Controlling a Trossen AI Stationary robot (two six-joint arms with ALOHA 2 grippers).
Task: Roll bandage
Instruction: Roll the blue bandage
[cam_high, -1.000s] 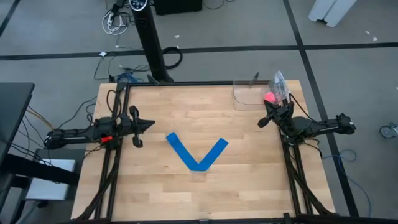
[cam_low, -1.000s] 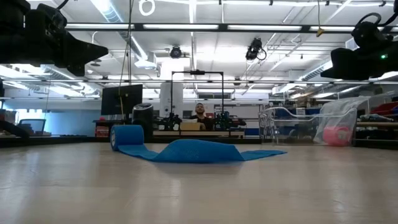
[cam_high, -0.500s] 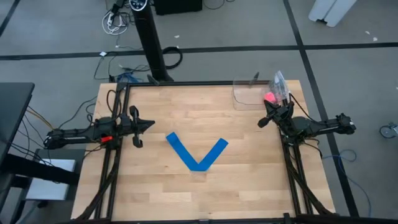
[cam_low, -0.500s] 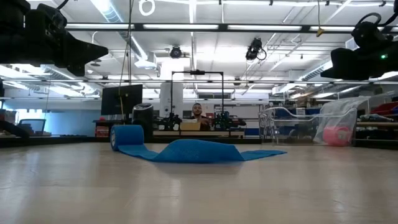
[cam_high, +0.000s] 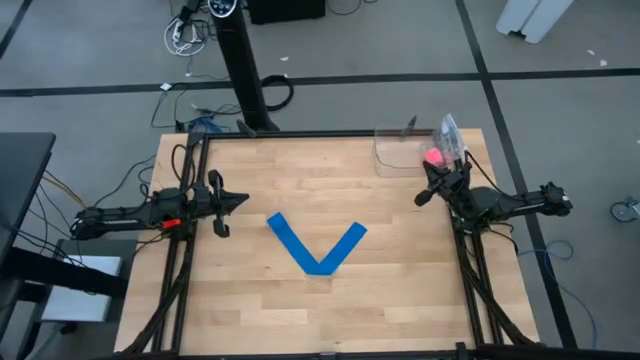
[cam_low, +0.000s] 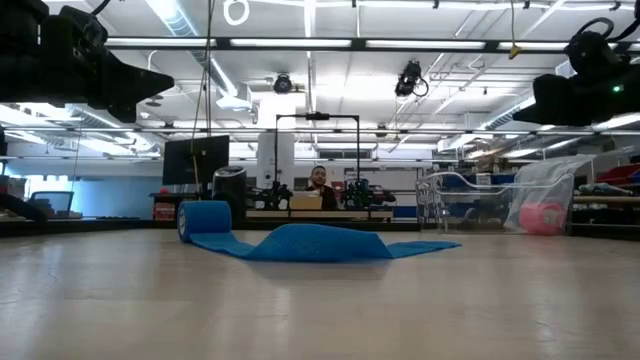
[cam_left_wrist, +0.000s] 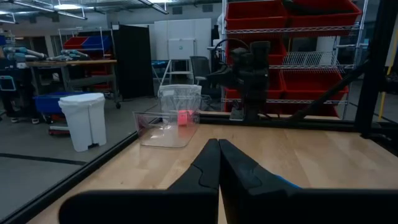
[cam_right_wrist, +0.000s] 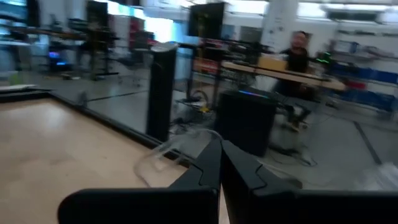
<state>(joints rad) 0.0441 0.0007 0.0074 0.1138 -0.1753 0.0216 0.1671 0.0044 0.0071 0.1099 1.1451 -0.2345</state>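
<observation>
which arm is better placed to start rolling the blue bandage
Left, probably. The left tool is nearer the bandage and its started coil end; the right tool sits beside the clear container.

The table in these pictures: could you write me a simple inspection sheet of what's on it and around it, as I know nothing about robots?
Surface: light wooden table top in a black frame.
Job's things: bright blue soft cloth bandage lies mid-table in a V shape; the low view shows a small coil at one end.
Clutter: clear plastic tray and clear bag holding a small pink roll in the far right corner.
Grippers: left gripper shut, above the table's left side; right gripper shut, beside the bag; neither touches the bandage.
Cables: wire bundles along the left arm and on the floor.
Surroundings: grey floor, black post; a person seated far behind.
</observation>
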